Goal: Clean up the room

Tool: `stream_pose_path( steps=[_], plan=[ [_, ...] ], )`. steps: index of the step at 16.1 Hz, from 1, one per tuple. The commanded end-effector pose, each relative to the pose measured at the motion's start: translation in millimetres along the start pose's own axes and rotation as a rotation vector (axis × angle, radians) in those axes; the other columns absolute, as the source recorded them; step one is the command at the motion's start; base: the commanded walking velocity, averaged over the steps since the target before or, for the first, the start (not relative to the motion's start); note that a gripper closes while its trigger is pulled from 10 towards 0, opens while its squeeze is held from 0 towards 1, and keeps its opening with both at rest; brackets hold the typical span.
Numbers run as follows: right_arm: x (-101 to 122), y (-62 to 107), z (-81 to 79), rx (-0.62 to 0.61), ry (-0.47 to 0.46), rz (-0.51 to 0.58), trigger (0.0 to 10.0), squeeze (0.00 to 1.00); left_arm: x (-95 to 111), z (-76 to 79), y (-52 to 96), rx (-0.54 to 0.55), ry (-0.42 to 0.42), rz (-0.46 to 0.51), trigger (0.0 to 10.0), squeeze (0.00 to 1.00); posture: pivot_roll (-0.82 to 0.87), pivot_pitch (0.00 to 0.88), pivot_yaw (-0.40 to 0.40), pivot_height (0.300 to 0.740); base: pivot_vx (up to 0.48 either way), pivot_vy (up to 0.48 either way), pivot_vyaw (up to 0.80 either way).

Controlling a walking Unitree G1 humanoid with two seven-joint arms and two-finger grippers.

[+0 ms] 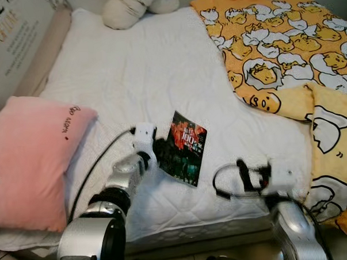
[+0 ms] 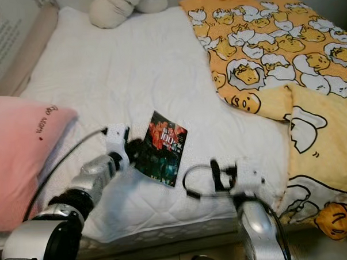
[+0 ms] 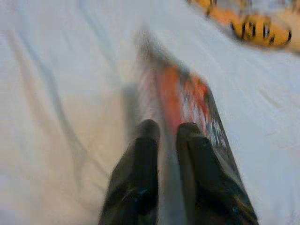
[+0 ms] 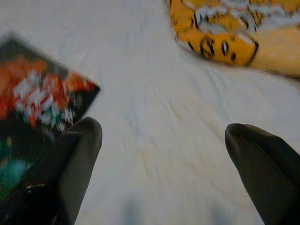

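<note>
White quilted mattress [image 1: 160, 79]: magazine [image 1: 184, 148] held up near its front edge, long axis diagonal; left gripper [image 3: 165, 133] nearer, fingers closed on the magazine's edge; right gripper [image 4: 164, 136] wide open, empty, just beside it.

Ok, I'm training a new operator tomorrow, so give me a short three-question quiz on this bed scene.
1. True or false: the left claw is closed on the edge of the dark glossy booklet with red print.
2. The right claw is: A) open above the white quilted mattress, B) shut on the booklet, C) gripping the yellow cartoon-egg blanket.
3. What lies on the robot's left side of the bed?

Key: 1 true. 2 A. 3 the pink rectangular fabric pillow.
</note>
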State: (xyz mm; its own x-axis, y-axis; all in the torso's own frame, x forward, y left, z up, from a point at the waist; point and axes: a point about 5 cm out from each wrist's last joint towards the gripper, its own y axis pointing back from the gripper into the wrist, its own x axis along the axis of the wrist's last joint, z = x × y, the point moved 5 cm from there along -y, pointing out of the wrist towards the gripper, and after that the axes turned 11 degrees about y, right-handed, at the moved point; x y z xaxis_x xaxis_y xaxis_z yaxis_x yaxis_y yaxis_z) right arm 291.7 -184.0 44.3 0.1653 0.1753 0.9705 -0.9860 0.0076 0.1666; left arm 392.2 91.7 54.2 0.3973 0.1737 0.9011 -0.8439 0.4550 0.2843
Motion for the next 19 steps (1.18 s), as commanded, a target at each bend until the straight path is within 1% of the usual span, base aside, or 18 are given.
stream_pose_path(
  steps=[1,2,3,4,6,7,8,9,10,11,12,13,14,15,16,17,18,19],
  plan=[
    [6.4,-5.1,8.7,-0.058,-0.028,0.026,10.0,0.0,20.5,-2.3,3.7,-0.01,-0.064,0.091,0.0,0.0,-0.01,0.0,0.033,0.74,0.0,0.0,0.0],
    [24.4,-8.3,12.7,-0.093,-0.045,0.081,10.0,0.0,33.8,1.4,8.5,-0.03,-0.076,0.169,0.0,0.0,0.0,0.0,0.03,0.74,0.0,0.0,0.0],
    [34.9,-8.7,14.5,-0.11,-0.052,0.116,10.0,0.0,40.5,4.3,12.2,-0.044,-0.075,0.211,0.0,0.0,0.0,0.0,0.03,0.74,0.0,0.0,0.0],
    [53.0,-8.9,15.4,-0.119,-0.05,0.182,10.0,0.0,49.0,13.7,24.6,-0.06,-0.084,0.295,0.0,0.0,0.02,0.0,0.023,0.74,0.0,0.0,0.0],
    [55.0,-11.1,14.3,-0.109,-0.04,0.194,10.0,0.0,51.7,19.5,31.8,-0.051,-0.087,0.343,0.0,0.0,0.03,0.0,0.018,0.74,0.0,0.0,0.0],
    [50.4,-15.6,14.5,-0.106,-0.038,0.186,10.0,0.0,52.0,24.3,31.6,-0.046,-0.086,0.359,0.0,0.0,0.05,0.0,0.014,0.74,0.0,0.0,0.0],
    [49.1,-19.4,13.4,-0.101,-0.038,0.184,10.0,0.0,48.6,28.5,29.0,-0.046,-0.098,0.345,0.0,0.0,0.05,0.0,0.01,0.74,0.0,0.0,0.0],
    [49.4,-20.4,12.8,-0.098,-0.038,0.185,10.0,0.0,47.5,30.3,28.8,-0.049,-0.105,0.339,7.8,0.0,0.05,0.0,0.01,0.74,0.0,0.0,0.0],
    [52.3,-21.0,9.0,-0.09,-0.029,0.196,10.0,0.0,48.8,27.0,29.9,0.013,-0.215,0.337,10.0,0.0,0.06,0.0,0.008,0.74,0.0,0.0,0.0],
    [50.3,-19.2,5.3,-0.081,-0.011,0.196,10.0,0.0,54.2,25.5,33.1,0.054,-0.371,0.37,10.0,0.62,0.05,0.0,0.003,0.74,0.0,0.0,0.0],
    [45.6,-17.5,6.1,-0.089,-0.016,0.182,10.0,0.0,53.1,22.1,32.2,0.081,-0.419,0.363,10.0,1.0,0.05,0.0,-0.001,0.74,0.0,0.0,0.0],
    [27.2,-13.8,10.2,-0.118,-0.046,0.116,10.0,0.0,41.4,18.5,26.1,0.077,-0.423,0.307,10.0,1.0,0.04,0.0,-0.004,0.74,0.0,0.0,0.0],
    [13.3,-14.8,1.7,-0.069,-0.097,0.051,10.0,0.0,36.4,13.2,22.0,0.104,-0.416,0.276,10.0,1.0,0.03,0.0,-0.004,0.74,0.0,0.0,0.0],
    [-3.3,-14.0,-7.3,-0.021,-0.125,-0.015,10.0,0.0,26.5,6.3,15.8,0.149,-0.418,0.22,10.0,1.0,0.02,0.0,-0.003,0.74,0.0,0.0,0.0],
    [-9.2,-12.9,-6.3,-0.029,-0.15,-0.033,10.0,0.0,20.3,4.0,12.0,0.164,-0.413,0.186,10.0,1.0,0.01,0.0,-0.003,0.74,0.0,0.0,0.0],
    [-13.3,-10.5,0.6,-0.07,-0.143,-0.038,10.0,0.0,15.3,0.5,7.9,0.191,-0.403,0.158,10.0,1.0,0.0,0.0,-0.001,0.74,0.0,0.0,0.0],
    [-14.0,-8.6,2.5,-0.076,-0.142,-0.036,10.0,0.0,14.3,-2.1,6.9,0.209,-0.417,0.147,10.0,1.0,-0.01,0.0,0.0,0.74,0.0,0.0,0.0],
    [-16.7,-2.2,3.7,-0.057,-0.111,-0.033,10.0,0.0,16.5,-10.4,6.9,0.25,-0.397,0.147,10.0,1.0,-0.04,0.0,-0.005,0.74,0.0,0.0,0.0]
  ],
)
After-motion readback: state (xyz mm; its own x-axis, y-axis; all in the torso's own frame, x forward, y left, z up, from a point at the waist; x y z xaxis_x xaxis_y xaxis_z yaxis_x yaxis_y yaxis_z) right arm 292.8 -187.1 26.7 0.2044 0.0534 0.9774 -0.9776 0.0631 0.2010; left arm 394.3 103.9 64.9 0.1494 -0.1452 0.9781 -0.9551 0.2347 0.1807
